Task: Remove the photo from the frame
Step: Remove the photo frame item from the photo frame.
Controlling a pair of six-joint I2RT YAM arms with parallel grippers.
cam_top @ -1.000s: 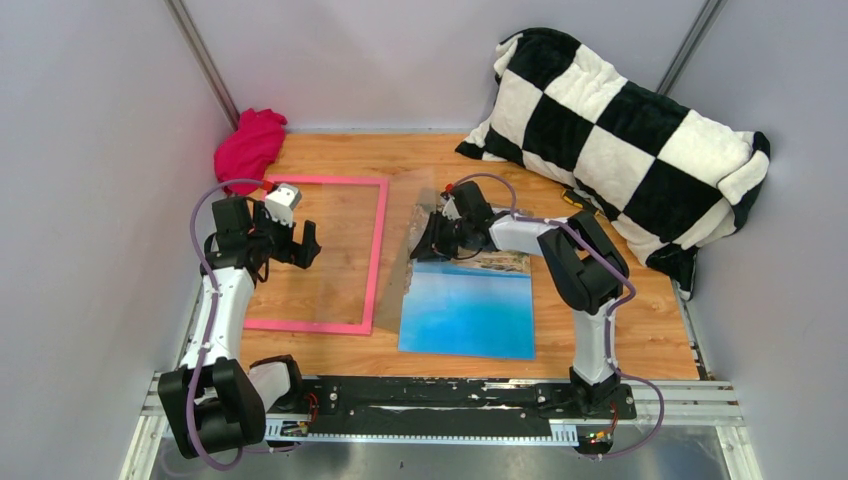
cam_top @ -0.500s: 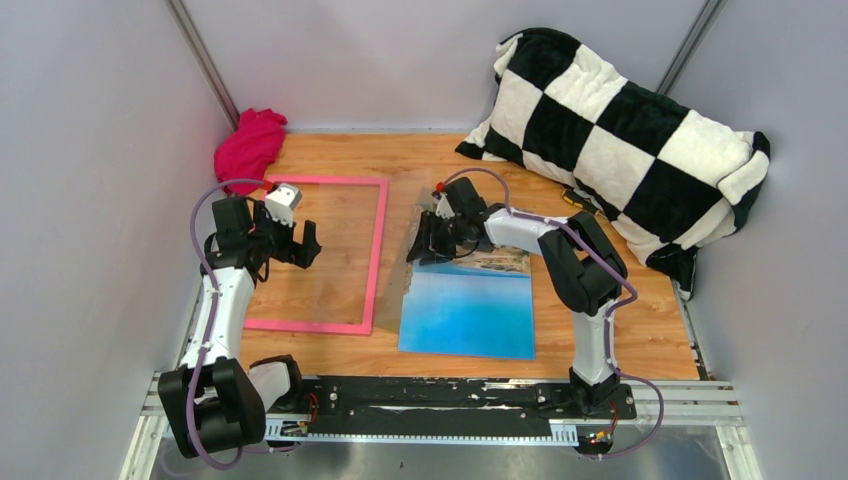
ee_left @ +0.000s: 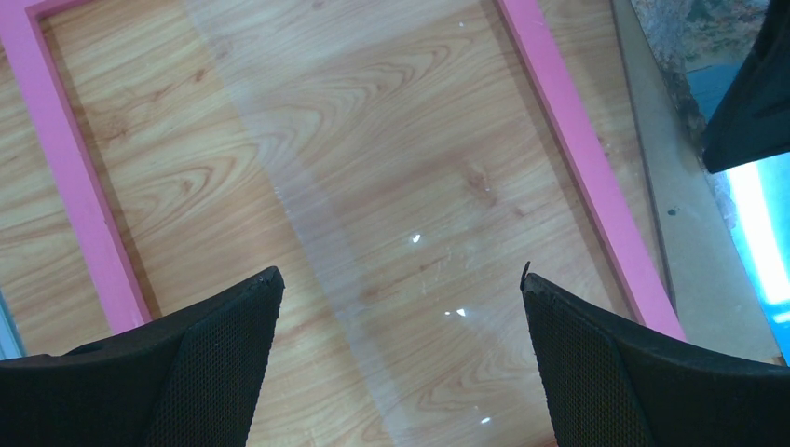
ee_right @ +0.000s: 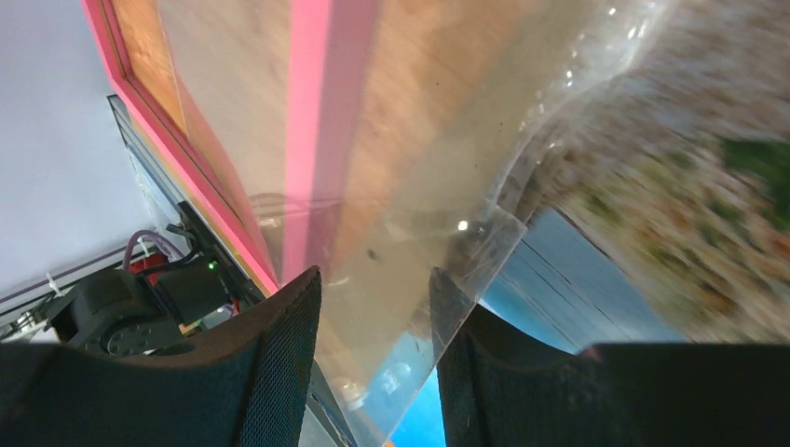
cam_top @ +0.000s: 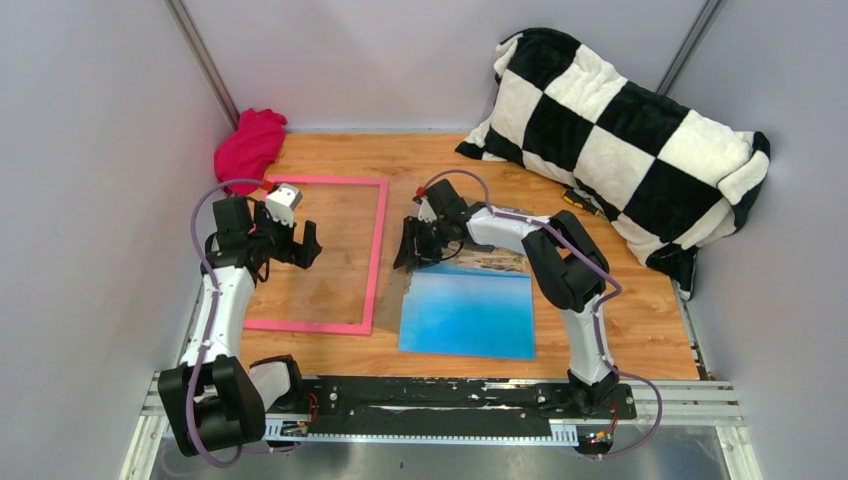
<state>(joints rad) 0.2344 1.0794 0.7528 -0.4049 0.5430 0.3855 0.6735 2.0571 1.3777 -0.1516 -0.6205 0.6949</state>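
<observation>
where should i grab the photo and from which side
Probably take the photo by its near right corner, coming in from the right. It lies flat on the table, so only an edge can be pinched, and that corner is bare, while the clear sheet and the right gripper crowd its far left corner.

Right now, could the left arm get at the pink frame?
Probably yes. The left gripper hangs open right above the frame, with nothing between them; the right gripper is off to the side, at the far edge of the photo.

No writing or numbers can be read anywhere
</observation>
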